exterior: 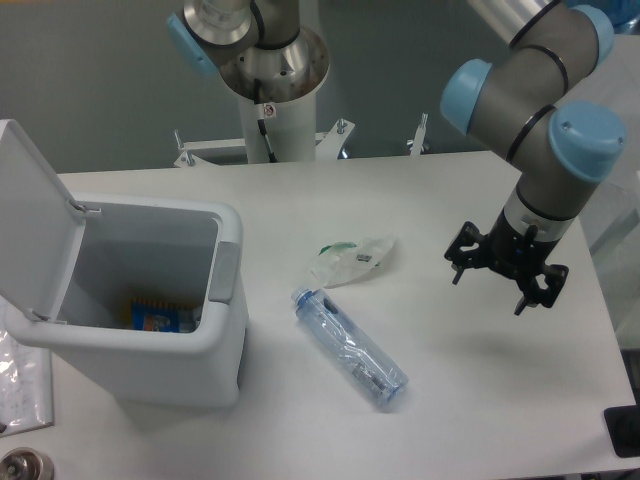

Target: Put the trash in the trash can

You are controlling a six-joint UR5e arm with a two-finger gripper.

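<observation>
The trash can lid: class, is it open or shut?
Open. The trash can has its lid swung up, showing the inside.

One fixed camera, we look down from high at the near table (pixel 470 400) edge, angled toward the arm's pedestal (pixel 275 110) at the far side, close enough that the tabletop fills our frame.

Inside the trash can (pixel 150 330), its front wall is hiding most of a blue and orange packet (pixel 160 317). Left of the trash can, the picture's edge is cutting off a clear bag (pixel 20 385) and a round metal thing (pixel 22 467), too partial to identify.
</observation>
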